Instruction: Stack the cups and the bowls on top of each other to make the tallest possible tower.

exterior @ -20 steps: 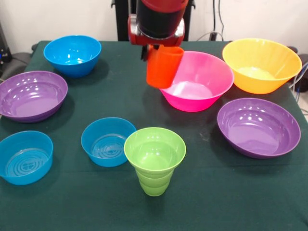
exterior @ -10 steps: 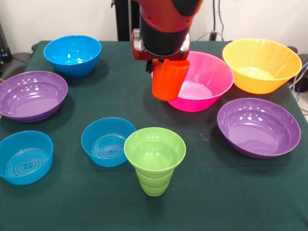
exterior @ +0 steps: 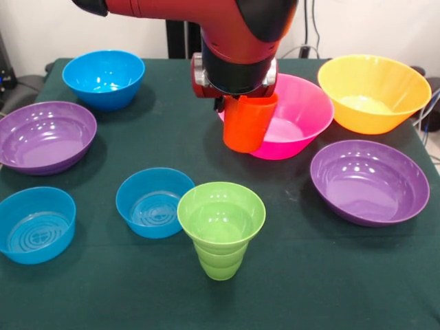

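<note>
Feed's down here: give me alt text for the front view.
The gripper holds an orange cup beside a pink bowl. A green cup stands in front, with blue, purple and yellow bowls spread around.

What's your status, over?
Gripper shut on orange cup, cup held just in front of pink bowl. No tower started; green cup and bowls all separate. Nothing in the way.

One view only: a front camera, raised moderately and angled down across the green table, facing the arm. The gripper hangs upper-centre; table extends left, right and nearer the lens beyond it. Close framing crops the table's near edge. No second view for overlap.
</note>
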{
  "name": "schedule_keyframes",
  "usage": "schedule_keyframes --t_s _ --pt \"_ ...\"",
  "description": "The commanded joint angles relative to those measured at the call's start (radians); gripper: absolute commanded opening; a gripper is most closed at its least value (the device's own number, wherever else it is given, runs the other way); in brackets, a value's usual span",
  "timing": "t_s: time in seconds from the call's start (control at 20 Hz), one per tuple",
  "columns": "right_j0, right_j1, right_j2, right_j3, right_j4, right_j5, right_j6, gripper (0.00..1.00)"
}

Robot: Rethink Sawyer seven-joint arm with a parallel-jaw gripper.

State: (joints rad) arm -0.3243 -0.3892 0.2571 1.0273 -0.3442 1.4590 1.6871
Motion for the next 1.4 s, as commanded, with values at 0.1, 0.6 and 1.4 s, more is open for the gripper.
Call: schedule_keyframes --t_s 0.1,0.6,1.4 --pt "-0.013 0.036 0.112 -0.105 -0.031 0.107 -0.267 0.0" --pt "-0.022 0.071 0.137 -0.18 -0.05 0.092 -0.31 0.0" --pt "-0.042 0.146 0.16 -0.335 -0.083 0.09 -0.409 0.0"
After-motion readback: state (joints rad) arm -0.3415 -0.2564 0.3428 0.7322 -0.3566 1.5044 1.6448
